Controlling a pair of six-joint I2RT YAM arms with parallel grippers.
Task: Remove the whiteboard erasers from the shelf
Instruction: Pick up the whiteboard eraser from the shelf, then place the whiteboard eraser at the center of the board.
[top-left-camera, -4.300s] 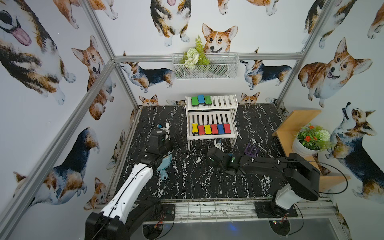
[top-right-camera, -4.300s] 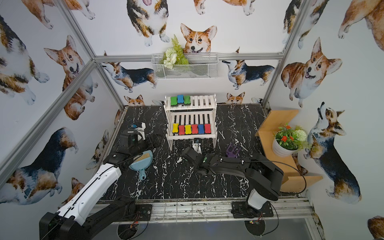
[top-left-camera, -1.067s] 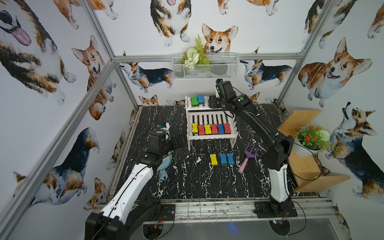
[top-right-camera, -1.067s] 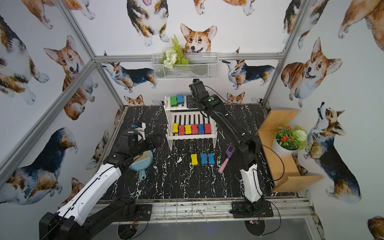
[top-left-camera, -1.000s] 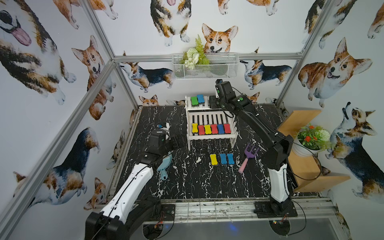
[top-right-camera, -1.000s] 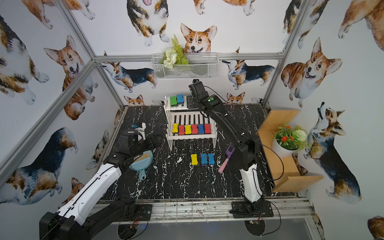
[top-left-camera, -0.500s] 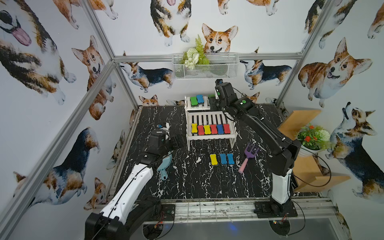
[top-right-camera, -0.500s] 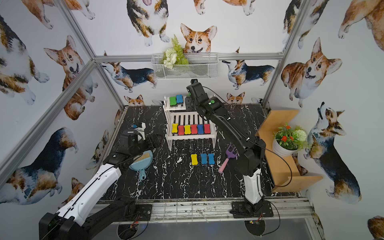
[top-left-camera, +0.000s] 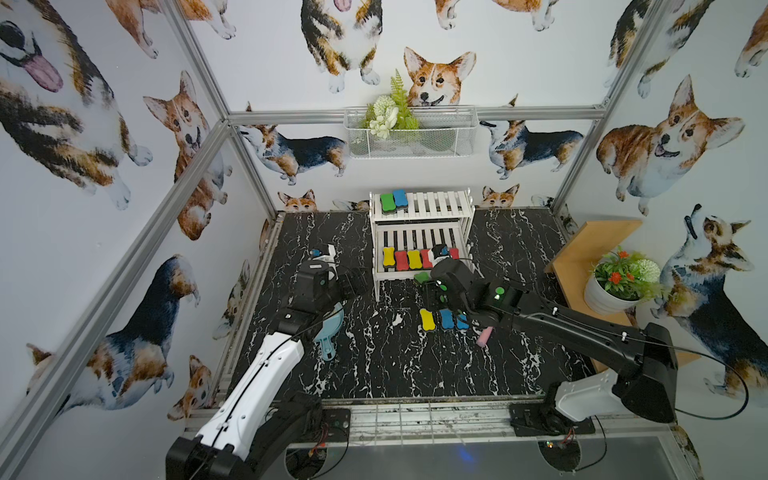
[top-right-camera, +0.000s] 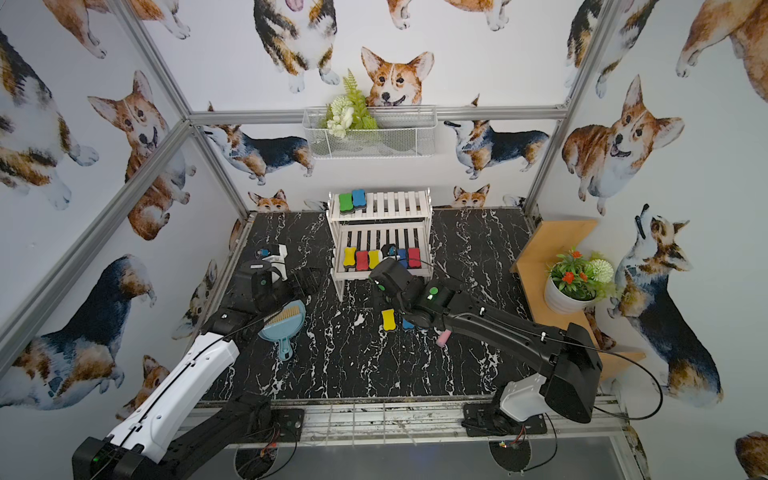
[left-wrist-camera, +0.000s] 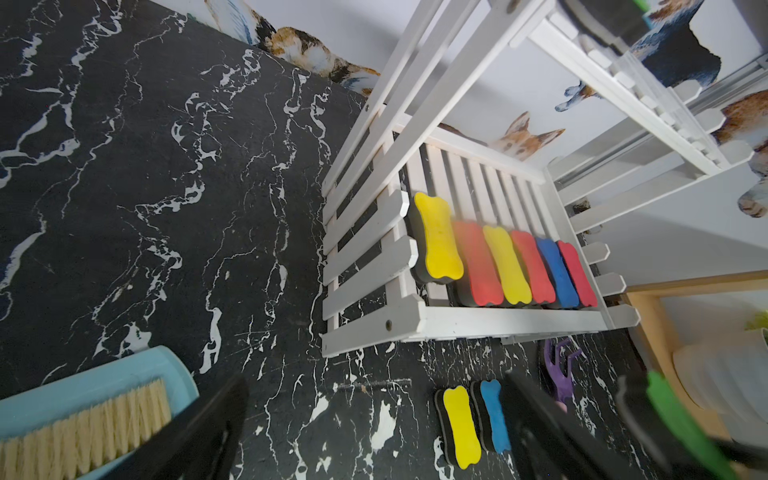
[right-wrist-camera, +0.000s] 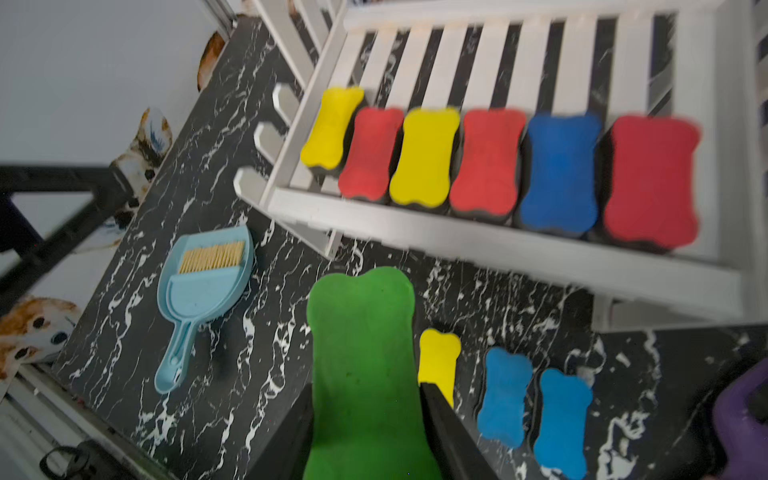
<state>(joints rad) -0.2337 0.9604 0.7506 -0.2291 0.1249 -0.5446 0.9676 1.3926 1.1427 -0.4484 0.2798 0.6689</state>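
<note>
The left gripper (top-left-camera: 356, 282) gapes wide and empty just left of the shelf (top-left-camera: 432, 206), near the blue dustpan (top-left-camera: 332, 332). Further right, the right gripper (right-wrist-camera: 365, 401) pinches a green eraser (right-wrist-camera: 361, 332) in front of the lower tier's row of six erasers (right-wrist-camera: 486, 162). It hangs beside the yellow eraser (top-left-camera: 427, 319) and two blue erasers (top-left-camera: 446, 319), which lie on the table (top-left-camera: 395, 365).

The black marble table (top-left-camera: 395, 374) carries the white shelf (top-left-camera: 436, 205) at upper centre, a blue dustpan (top-left-camera: 333, 330) to its lower left, and one yellow eraser (top-left-camera: 427, 319) beside two blue erasers (top-left-camera: 446, 319) at centre.
</note>
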